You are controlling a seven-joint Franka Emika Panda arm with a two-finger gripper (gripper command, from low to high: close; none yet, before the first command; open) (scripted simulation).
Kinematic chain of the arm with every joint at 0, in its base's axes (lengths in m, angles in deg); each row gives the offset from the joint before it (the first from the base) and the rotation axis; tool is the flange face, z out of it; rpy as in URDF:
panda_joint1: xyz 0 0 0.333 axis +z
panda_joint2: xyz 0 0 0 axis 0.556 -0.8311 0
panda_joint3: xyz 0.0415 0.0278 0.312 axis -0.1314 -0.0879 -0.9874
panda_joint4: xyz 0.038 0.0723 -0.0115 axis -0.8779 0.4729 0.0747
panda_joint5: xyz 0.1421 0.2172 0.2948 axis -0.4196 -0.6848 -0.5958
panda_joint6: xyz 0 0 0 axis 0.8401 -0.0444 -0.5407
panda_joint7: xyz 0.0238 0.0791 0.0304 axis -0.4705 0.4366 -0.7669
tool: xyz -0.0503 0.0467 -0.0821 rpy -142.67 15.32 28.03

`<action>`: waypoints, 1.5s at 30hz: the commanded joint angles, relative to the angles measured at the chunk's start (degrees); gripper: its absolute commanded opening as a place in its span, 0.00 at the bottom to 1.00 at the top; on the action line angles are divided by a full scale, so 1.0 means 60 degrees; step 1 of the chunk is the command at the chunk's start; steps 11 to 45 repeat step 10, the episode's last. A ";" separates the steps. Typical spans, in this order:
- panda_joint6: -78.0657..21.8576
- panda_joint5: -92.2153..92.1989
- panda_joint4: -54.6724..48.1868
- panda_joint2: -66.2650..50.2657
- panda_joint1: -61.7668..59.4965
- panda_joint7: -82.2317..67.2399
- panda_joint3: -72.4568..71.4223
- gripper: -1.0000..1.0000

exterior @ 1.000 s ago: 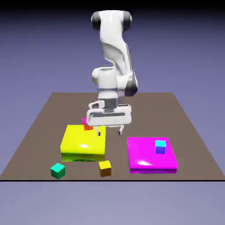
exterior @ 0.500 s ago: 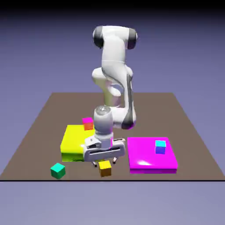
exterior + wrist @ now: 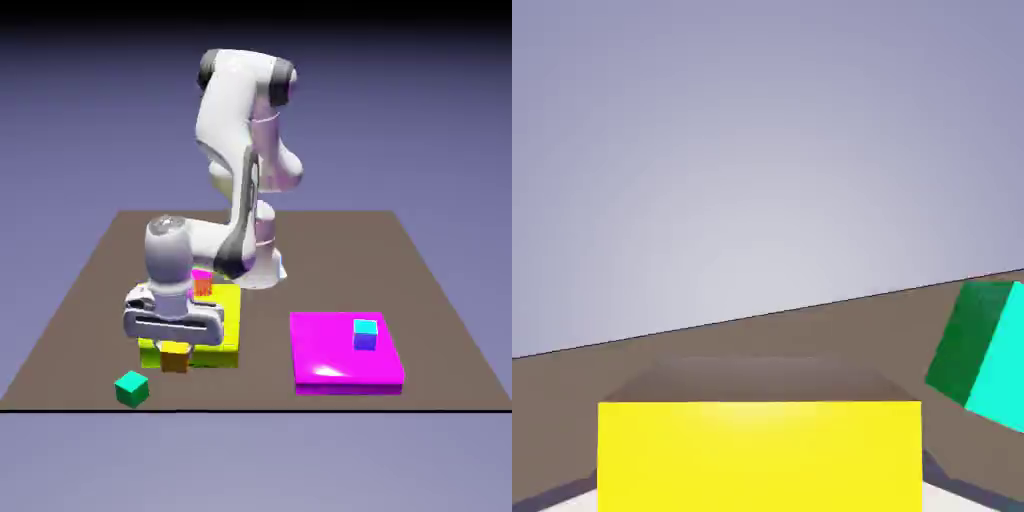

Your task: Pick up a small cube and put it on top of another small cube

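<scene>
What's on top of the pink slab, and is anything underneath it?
A small blue cube sits on the pink slab, toward the exterior view's right. Whatever might lie underneath can't be seen, as the slab covers it.

White Panda arm bent at the elbow, hand [image 3: 174, 322] low at the exterior view's left, gripper [image 3: 175, 350] pointing downward, fingers seemingly closed in, tips mostly hidden.

Yellow-and-orange cube [image 3: 175, 359], teal-green cube [image 3: 131, 389], magenta slab [image 3: 340, 355], white arm [image 3: 228, 130]
</scene>
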 commanded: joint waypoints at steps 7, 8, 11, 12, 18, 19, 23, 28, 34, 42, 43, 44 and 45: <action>0.1089 -0.0889 -0.0397 -0.1539 -0.0772 -0.0429 -0.0717 0.00; 0.1089 -0.0889 -0.0397 -0.1539 -0.0772 -0.0429 -0.0718 1.00; 0.0812 -0.0683 -0.0339 -0.1194 -0.0625 -0.0286 -0.0532 1.00; 0.0812 -0.0683 -0.0339 -0.1194 -0.0625 -0.0286 -0.0532 1.00; 0.0812 -0.0683 -0.0339 -0.1194 -0.0625 -0.0286 -0.0532 1.00; 0.0812 -0.0683 -0.0339 -0.1194 -0.0625 -0.0286 -0.0532 1.00; 0.0812 -0.0683 -0.0339 -0.1194 -0.0625 -0.0286 -0.0532 1.00; 0.0812 -0.0683 -0.0339 -0.1194 -0.0625 -0.0286 -0.0532 1.00; 0.0812 -0.0683 -0.0339 -0.1194 -0.0625 -0.0286 -0.0532 1.00; 0.0812 -0.0683 -0.0339 -0.1194 -0.0625 -0.0286 -0.0532 1.00; 0.0812 -0.0683 -0.0339 -0.1194 -0.0625 -0.0286 -0.0532 1.00; 0.0812 -0.0683 -0.0339 -0.1194 -0.0625 -0.0286 -0.0532 1.00; 0.0812 -0.0683 -0.0339 -0.1194 -0.0625 -0.0286 -0.0532 1.00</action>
